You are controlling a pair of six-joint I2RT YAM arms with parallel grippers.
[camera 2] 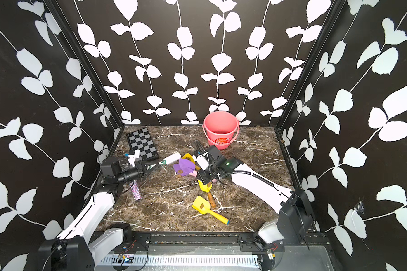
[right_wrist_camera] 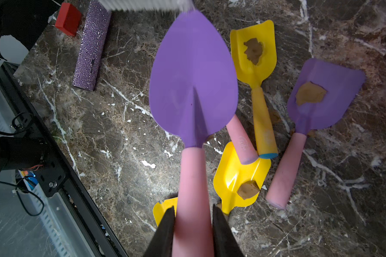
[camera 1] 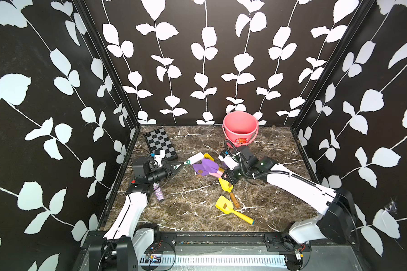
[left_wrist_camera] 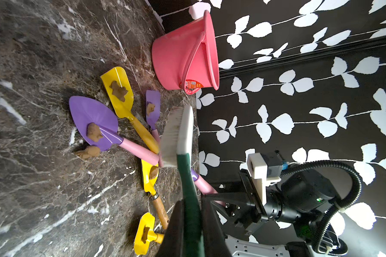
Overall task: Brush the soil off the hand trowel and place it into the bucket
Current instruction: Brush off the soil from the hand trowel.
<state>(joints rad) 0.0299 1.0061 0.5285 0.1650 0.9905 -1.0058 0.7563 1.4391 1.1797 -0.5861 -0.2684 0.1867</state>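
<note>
While the right hand (right_wrist_camera: 193,213) grips the purple trowel (right_wrist_camera: 193,73) by its pink handle, the left hand (left_wrist_camera: 191,207) is clamped on a green-handled brush (left_wrist_camera: 183,142)
The white bristles sit just at the blade's pointed tip, above the marble-patterned counter (camera 1: 186,199) and well short of the pink bucket (camera 1: 240,124), which stands upright by the back wall. In the right wrist view the smooth, shallow-dished blade shows none of the soil (right_wrist_camera: 253,51) that clings in putty-like brown clumps to the other trowels lying below, so I judge the sweep nearly done. To finish well, stroke from the centre ridge out past the tip with the blade tilted down; the soft bristles will flex, so press lightly, then carry the trowel blade-first into the bucket's wide round mouth
</note>
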